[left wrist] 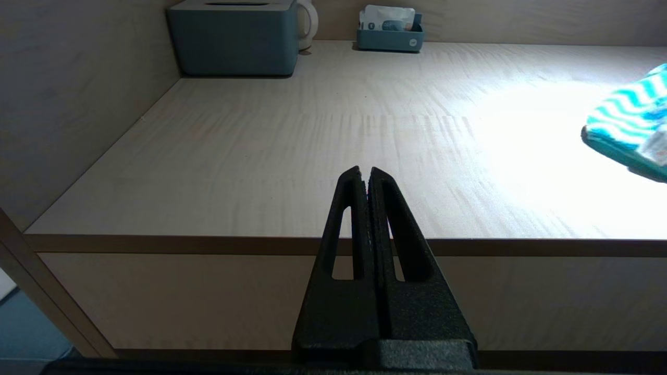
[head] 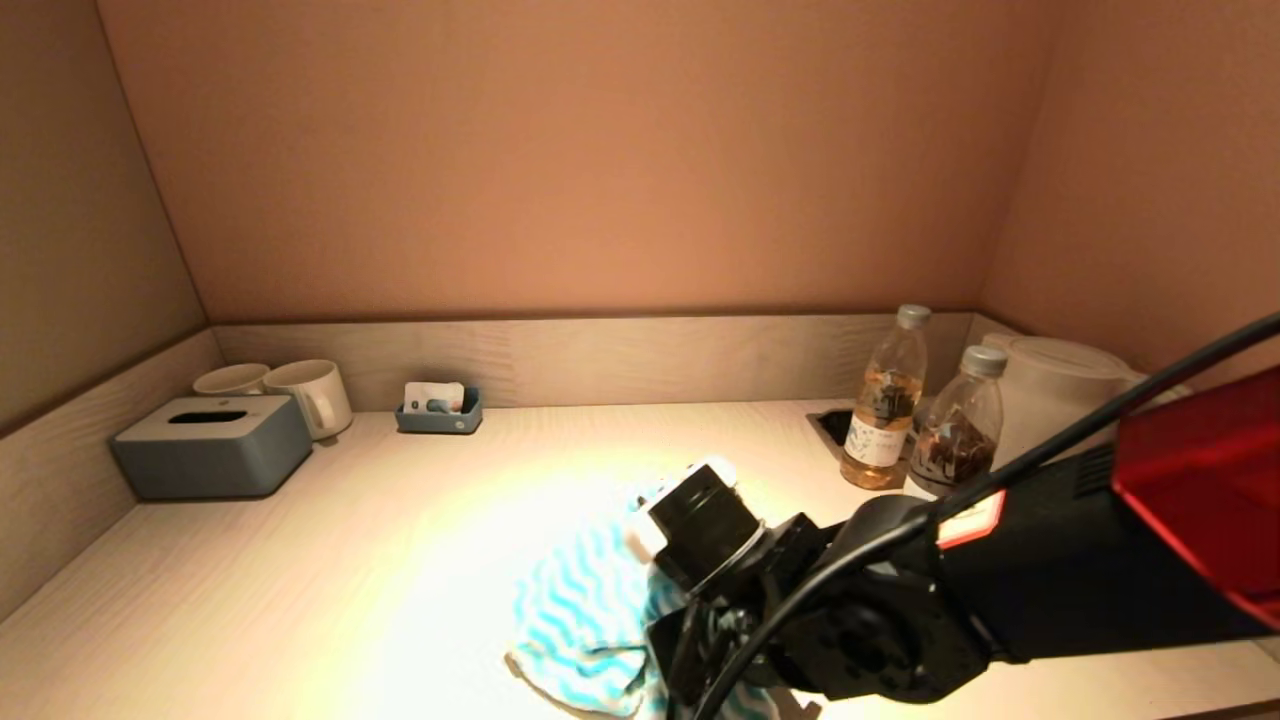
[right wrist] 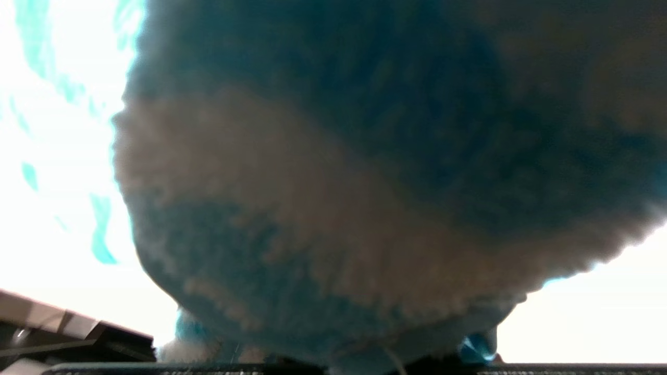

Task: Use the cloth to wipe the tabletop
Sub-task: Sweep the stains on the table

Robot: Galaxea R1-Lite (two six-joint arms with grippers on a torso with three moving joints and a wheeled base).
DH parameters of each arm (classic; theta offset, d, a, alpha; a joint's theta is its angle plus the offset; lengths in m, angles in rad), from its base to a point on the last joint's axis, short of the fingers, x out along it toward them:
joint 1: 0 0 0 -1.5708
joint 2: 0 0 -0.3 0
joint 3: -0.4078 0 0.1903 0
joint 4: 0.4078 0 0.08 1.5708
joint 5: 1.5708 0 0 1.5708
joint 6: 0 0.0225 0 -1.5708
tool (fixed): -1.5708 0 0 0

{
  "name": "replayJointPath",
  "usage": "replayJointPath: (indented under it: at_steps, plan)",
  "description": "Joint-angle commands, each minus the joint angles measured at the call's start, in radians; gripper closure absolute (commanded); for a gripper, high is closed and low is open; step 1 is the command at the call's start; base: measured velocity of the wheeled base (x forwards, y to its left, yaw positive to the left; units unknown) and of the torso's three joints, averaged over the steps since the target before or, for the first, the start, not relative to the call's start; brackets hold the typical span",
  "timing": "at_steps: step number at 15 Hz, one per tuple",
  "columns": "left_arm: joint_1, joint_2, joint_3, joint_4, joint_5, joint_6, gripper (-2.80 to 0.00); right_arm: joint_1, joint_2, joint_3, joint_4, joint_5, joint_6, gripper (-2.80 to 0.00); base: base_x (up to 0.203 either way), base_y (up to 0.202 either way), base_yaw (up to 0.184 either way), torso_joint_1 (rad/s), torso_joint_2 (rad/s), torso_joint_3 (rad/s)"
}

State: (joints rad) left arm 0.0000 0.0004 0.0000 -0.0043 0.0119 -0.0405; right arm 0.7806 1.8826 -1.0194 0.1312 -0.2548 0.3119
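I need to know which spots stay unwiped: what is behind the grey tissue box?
Two white mugs stand behind the grey tissue box, against the back ledge. The box hides their lower parts and the tabletop beneath them. The right gripper holds the cloth far from there.

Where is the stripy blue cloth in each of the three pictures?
Head view: the cloth lies bunched on the tabletop, low in the middle, under the right claw.
Left wrist view: only its corner shows at the right edge.
Right wrist view: it fills nearly the whole picture, pressed close.
Shared landmark: the grey tissue box, in head and left wrist views.
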Motion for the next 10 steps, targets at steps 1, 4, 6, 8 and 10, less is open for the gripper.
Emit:
replayJointPath:
  at_steps: [1, 4, 6, 8, 10]
  plan:
    - [0.000, 0.000, 0.000, 0.000, 0.000, -0.001, 0.00, -0.070, -0.036, 0.019, -0.050, 0.001, -0.031, 0.00, 0.000, 0.000, 0.000, 0.000, 0.00, 0.000]
    - [0.000, 0.000, 0.000, 0.000, 0.000, -0.001, 0.00, -0.180, 0.058, -0.057, -0.095, 0.032, -0.083, 0.00, 0.000, 0.000, 0.000, 0.000, 0.00, 0.000]
    - [0.000, 0.000, 0.000, 0.000, 0.000, -0.001, 0.00, -0.226, 0.186, -0.184, -0.099, 0.035, -0.095, 0.00, 0.000, 0.000, 0.000, 0.000, 0.00, 0.000]
    - [0.000, 0.000, 0.000, 0.000, 0.000, -0.001, 0.00, -0.252, 0.304, -0.320, -0.098, 0.032, -0.100, 0.00, 0.000, 0.000, 0.000, 0.000, 0.00, 0.000]
    - [0.000, 0.000, 0.000, 0.000, 0.000, -0.001, 0.00, -0.260, 0.386, -0.442, -0.078, 0.028, -0.100, 0.00, 0.000, 0.000, 0.000, 0.000, 0.00, 0.000]
